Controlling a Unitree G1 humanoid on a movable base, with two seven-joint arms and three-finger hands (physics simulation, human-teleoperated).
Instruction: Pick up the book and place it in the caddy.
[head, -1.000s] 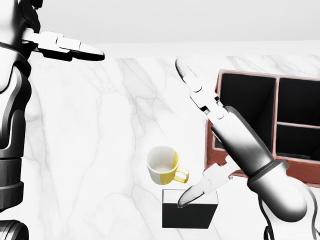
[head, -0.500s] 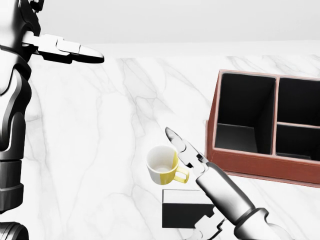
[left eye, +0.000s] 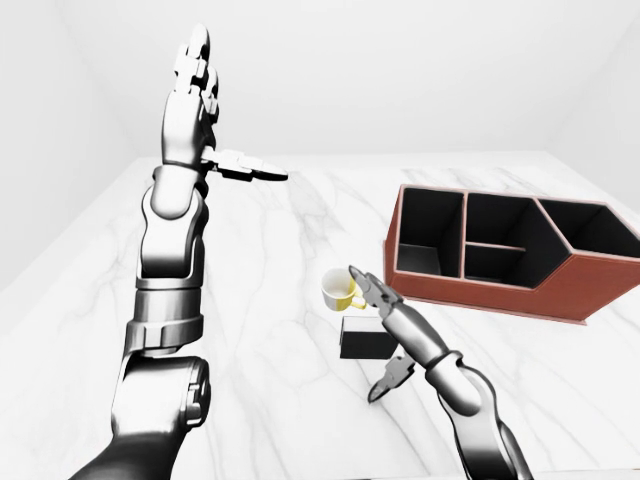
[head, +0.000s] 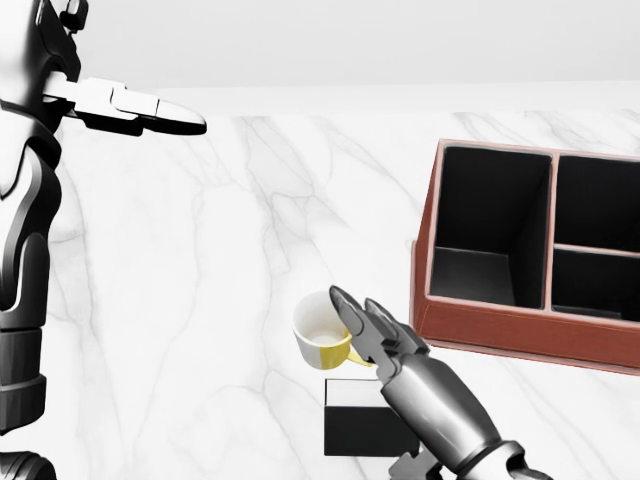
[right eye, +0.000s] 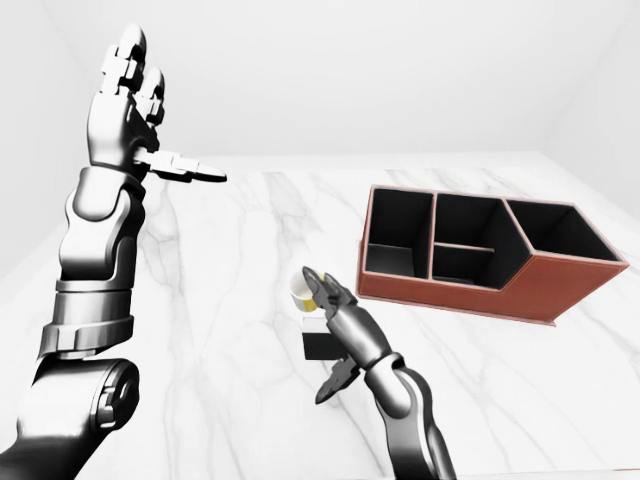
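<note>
Right hand hovering at mug's handle, fingers spread, preparing grasp. Mug standing at book's 12 o'clock. Caddy at 2 o'clock. Left hand raised clear, fingers spread.

Left arm raised high at the left of the left-eye view, forearm upright, left hand open with fingers pointing up and thumb jutting sideways. Right arm reaching in from the bottom, right hand low, fingers extended and spread, thumb hanging below.
</note>
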